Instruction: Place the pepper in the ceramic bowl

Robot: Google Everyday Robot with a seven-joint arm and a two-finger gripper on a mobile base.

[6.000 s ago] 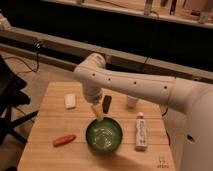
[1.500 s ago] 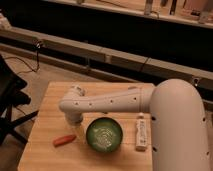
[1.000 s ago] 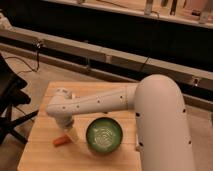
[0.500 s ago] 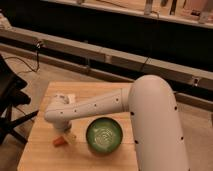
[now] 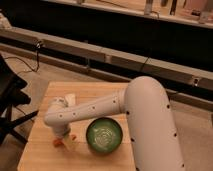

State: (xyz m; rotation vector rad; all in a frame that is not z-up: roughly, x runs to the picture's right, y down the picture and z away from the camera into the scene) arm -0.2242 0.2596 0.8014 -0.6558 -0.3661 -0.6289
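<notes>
The gripper [image 5: 63, 135] is hanging low at the lower left of the frame, directly over the pepper [image 5: 59, 143], whose orange ends are showing beneath it on the wooden table [image 5: 42, 156]. I cannot tell how wide the gripper is standing, or whether it is gripping. The ceramic bowl [image 5: 104, 136] is sitting just to their right.
</notes>
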